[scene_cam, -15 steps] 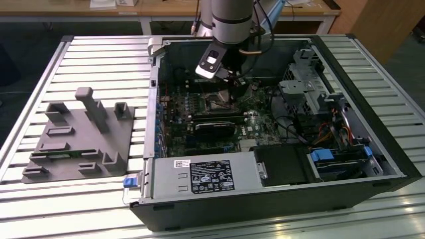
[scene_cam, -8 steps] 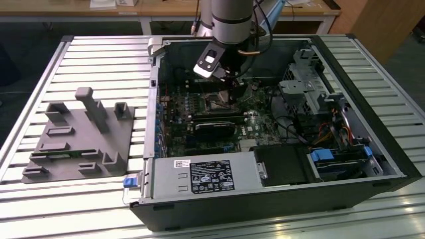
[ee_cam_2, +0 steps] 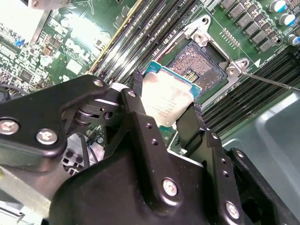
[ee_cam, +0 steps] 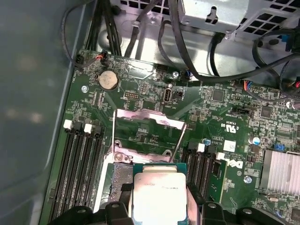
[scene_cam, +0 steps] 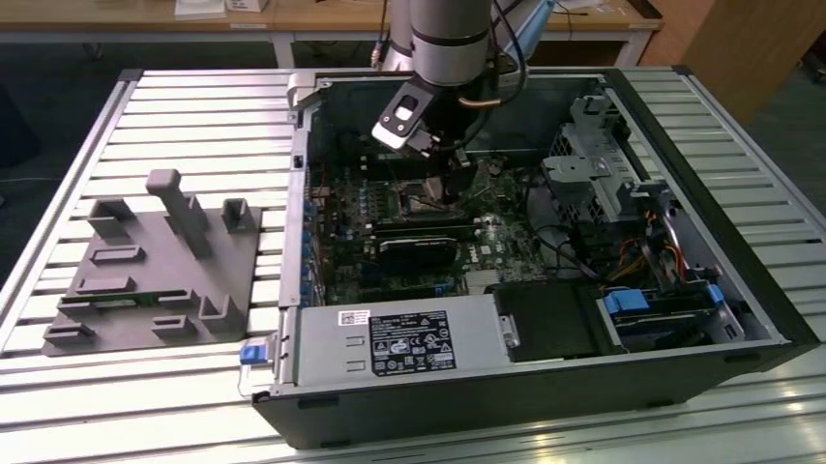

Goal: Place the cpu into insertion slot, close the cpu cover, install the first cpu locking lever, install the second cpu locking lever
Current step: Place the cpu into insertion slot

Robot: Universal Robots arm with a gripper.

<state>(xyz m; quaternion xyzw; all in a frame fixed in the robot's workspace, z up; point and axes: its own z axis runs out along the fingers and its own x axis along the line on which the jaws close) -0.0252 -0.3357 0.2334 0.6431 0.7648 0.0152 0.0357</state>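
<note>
The gripper [ee_cam_2: 167,97] pinches the cpu [ee_cam: 157,197] by two opposite edges, close over the open insertion slot [ee_cam_2: 197,63]. It looks light, stiff and fragile; its edges seem the safe hold.

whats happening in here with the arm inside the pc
The robot arm is reaching into an open computer case, its jaws shut on the cpu. The chip hangs close to the insertion slot, which is empty. The cpu cover stands flipped open, so nothing is seated or locked yet.
</note>
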